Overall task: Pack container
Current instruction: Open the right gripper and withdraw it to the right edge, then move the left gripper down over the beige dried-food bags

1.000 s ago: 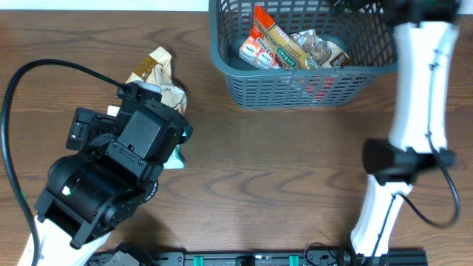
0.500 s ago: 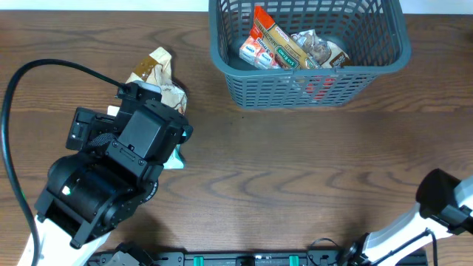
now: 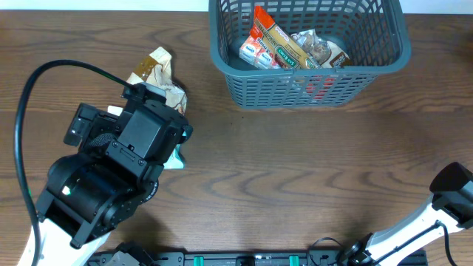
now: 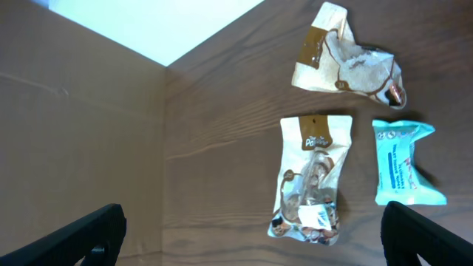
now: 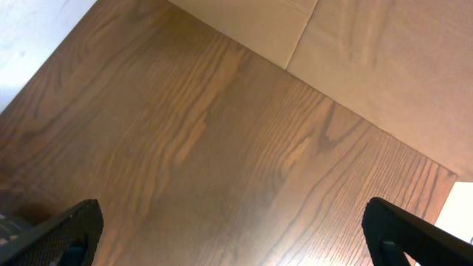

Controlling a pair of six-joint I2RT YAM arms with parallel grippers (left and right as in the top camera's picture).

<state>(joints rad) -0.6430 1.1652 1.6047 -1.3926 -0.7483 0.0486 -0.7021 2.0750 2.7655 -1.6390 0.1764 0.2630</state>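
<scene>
The words on the packets are too small to read. There is print on the tan card top of the clear packet of brown nuts (image 4: 314, 177). There is print on the light blue packet (image 4: 403, 162) and on the green label of the red-and-tan snack packet (image 3: 270, 41) too.

The desk (image 3: 295, 170) is dark brown wood with wavy grain. Plain brown boards stand past its edges, with a pale patch beyond them.

The container (image 3: 310, 87), a big dark grey-blue plastic basket with slotted sides, sits at the far edge of the desk, right of the middle. The red-and-tan packet and a crinkly clear packet (image 3: 316, 48) lie inside it.

A crumpled tan and white packet (image 4: 347, 59) lies on the left part of the desk, just beside the nut packet and the blue one.

The left gripper (image 4: 259, 240) hangs above these packets, opened wide and holding nothing. The right gripper (image 5: 236, 236) is wide too, over bare wood.

A second ago the white right arm (image 3: 451, 193) reached over the basket. Now it has pulled back to the near right corner. The basket and packets have not moved.
</scene>
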